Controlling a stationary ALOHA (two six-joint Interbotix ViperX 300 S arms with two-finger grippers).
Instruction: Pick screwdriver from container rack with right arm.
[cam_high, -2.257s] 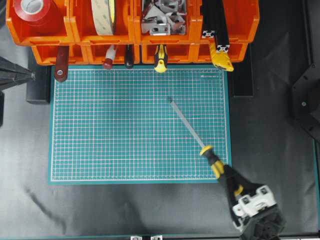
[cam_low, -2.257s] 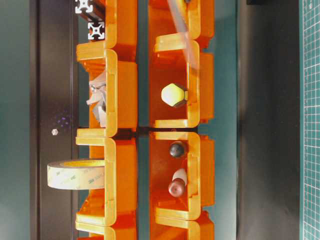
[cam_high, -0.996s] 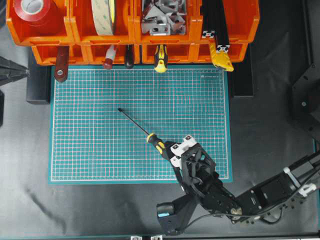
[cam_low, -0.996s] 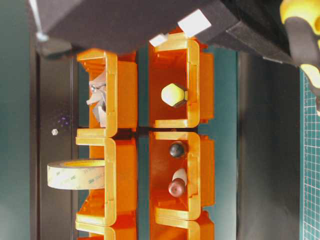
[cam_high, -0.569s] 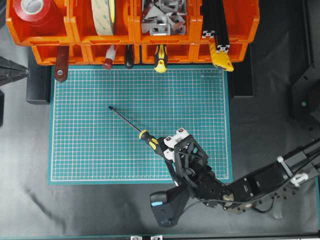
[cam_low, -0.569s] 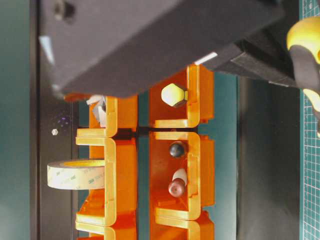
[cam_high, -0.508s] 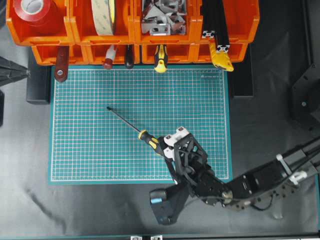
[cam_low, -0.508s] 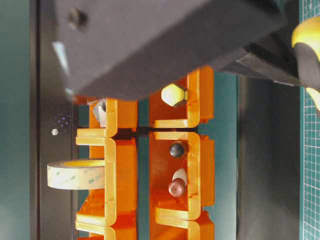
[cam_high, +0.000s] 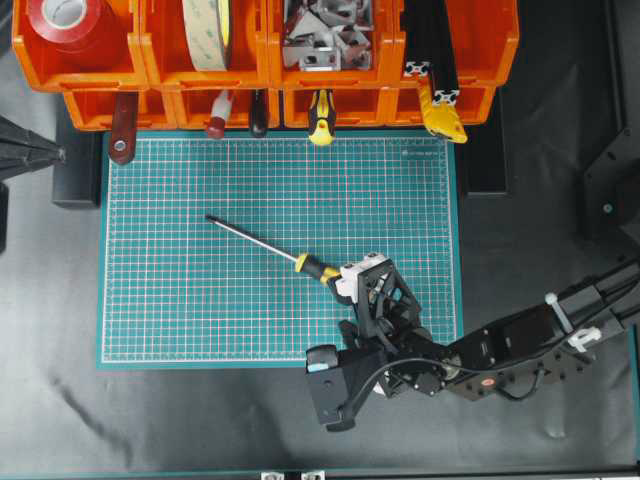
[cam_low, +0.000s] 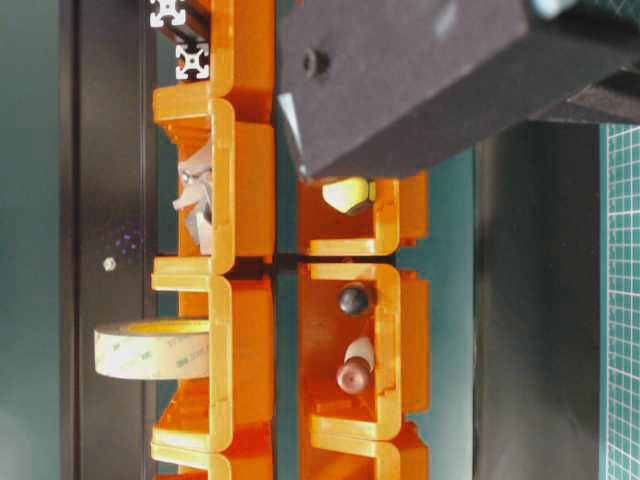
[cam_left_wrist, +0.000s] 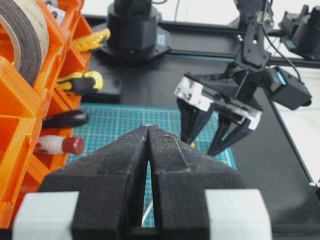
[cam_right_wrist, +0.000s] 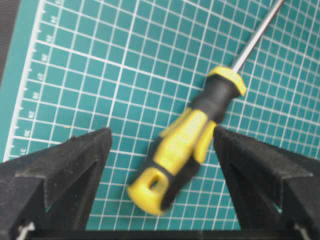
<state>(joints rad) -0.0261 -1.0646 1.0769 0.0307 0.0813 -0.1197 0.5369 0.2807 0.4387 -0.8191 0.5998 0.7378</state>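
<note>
The screwdriver (cam_high: 270, 246) lies flat on the green mat (cam_high: 200, 300), shaft pointing up-left, yellow-and-black handle toward my right gripper (cam_high: 358, 280). In the right wrist view the handle (cam_right_wrist: 187, 142) lies between the two black fingers (cam_right_wrist: 75, 160), which stand wide apart; the right one is at most grazing it. The right gripper (cam_right_wrist: 162, 135) is open, and it also shows open in the left wrist view (cam_left_wrist: 200, 147). The orange container rack (cam_high: 268, 75) runs along the far edge. My left gripper (cam_left_wrist: 149, 127) is shut and empty, beyond the mat's left edge.
A stubbier yellow-and-black tool (cam_high: 320, 118), a red-and-white handled tool (cam_high: 217, 115) and a dark handle (cam_high: 258, 112) stick out of the lower bins. Tape rolls (cam_high: 207, 30) and metal parts fill the upper bins. The right arm's black body (cam_low: 430, 70) blocks part of the table-level view.
The right gripper carried the screwdriver left over the mat, then opened; the screwdriver now lies free on the mat, its shaft at a flatter angle.
</note>
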